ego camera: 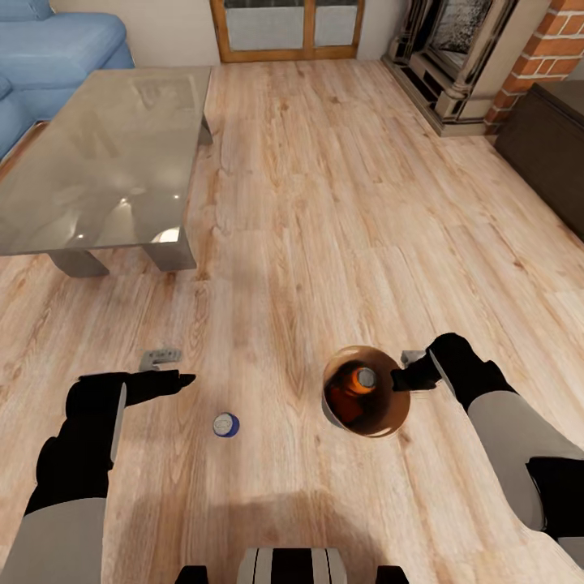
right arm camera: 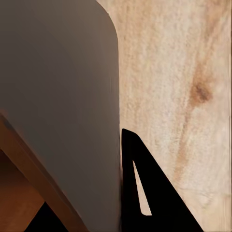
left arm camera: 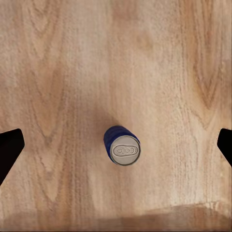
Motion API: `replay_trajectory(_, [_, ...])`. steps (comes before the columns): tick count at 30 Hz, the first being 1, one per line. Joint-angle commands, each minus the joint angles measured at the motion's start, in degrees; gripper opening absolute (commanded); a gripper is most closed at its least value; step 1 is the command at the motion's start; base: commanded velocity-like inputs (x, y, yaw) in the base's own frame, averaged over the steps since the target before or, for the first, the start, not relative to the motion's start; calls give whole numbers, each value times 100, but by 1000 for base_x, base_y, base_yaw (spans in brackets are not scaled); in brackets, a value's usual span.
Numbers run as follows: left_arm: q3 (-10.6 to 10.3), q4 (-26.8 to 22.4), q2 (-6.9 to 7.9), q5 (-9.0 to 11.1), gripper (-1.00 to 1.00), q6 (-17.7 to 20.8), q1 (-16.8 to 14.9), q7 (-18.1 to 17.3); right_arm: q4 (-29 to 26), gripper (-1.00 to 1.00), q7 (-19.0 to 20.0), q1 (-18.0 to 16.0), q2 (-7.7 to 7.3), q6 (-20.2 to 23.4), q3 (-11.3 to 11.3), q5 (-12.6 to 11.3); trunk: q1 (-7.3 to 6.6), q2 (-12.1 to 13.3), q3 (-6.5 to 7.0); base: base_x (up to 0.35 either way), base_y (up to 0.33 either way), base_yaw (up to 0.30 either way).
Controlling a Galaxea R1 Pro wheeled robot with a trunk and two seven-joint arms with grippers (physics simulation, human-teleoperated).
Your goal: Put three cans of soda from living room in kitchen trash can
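Sofa [ego camera: 49, 49] in blue and a glass-topped coffee table [ego camera: 105, 154] fill the far left of the living room, over pale wood floor [ego camera: 324, 203]. Nearer, the left gripper [ego camera: 166, 369] hangs above the floor with its fingers spread wide; in the left wrist view the blue soda can [left arm camera: 122, 145] stands upright between the two finger tips, well apart from both. In the head view that blue can [ego camera: 226, 424] sits just right of the left gripper. Further right, the trash can [ego camera: 367, 402] holds an orange soda can [ego camera: 357, 381], and the right gripper [ego camera: 412, 375] pinches its rim [right arm camera: 29, 159]. Brick fireplace [ego camera: 478, 57] and a dark cabinet [ego camera: 551, 138] stand at the far right.
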Motion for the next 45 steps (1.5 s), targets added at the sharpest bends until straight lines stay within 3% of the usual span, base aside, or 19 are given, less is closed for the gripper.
replay_trajectory(1, [-12,6,-7,1,100,76,-1,2,44,-100,65,-149,-11,101,18,-298,22,-40,-18,5,0,0])
replay_trajectory(4, [-51,139,-56,0,100,157,-4,10,216,-100,79,-449,-29,101,40,-303,88,-160,-75,3,0,0])
replay_trajectory(5, [-91,330,-137,-6,100,187,-8,27,479,-100,86,-701,-41,101,52,-305,110,-200,-98,1,0,0])
replay_trajectory(7, [-110,445,-170,-9,100,198,-14,34,760,-100,88,-929,-45,101,56,-302,154,-281,-145,0,0,0])
replay_trajectory(11, [-131,632,-218,-13,100,211,-23,48,1836,-100,91,-1776,-72,101,166,-294,241,-441,-246,0,0,0])
replay_trajectory(13, [-133,691,-235,-14,100,215,-25,53,2761,-100,92,-2628,-91,101,448,-291,285,-521,-299,0,0,0])
replay_trajectory(16, [-134,719,-243,-16,100,216,-32,58,3237,-100,97,-3388,-101,101,928,-294,351,-642,-379,0,0,0])
replay_trajectory(20, [-142,729,-241,-21,100,229,-33,80,3419,-100,100,-3712,-145,101,1201,-293,439,-802,-486,0,0,0])
replay_trajectory(26, [-143,728,-246,-19,100,234,-42,91,3466,-100,101,-3882,-258,101,1315,-290,571,-1043,-648,0,0,0])
replay_trajectory(30, [-144,807,-244,-23,100,231,-81,117,3480,-100,112,-4170,-248,101,1622,-289,659,-1203,-756,0,0,0])
replay_trajectory(34, [-142,1264,-246,-17,100,212,-299,143,3484,-100,121,-4327,-228,101,1827,-292,747,-1364,-863,0,0,0])
replay_trajectory(37, [-140,1953,-245,17,100,101,-624,318,3491,-100,126,-4434,-196,101,2060,-297,812,-1484,-944,0,0,0])
replay_trajectory(45, [-132,2180,-240,42,100,-275,-751,665,3498,-100,128,-4522,-68,101,2303,-298,966,-1765,-1142,0,0,0])
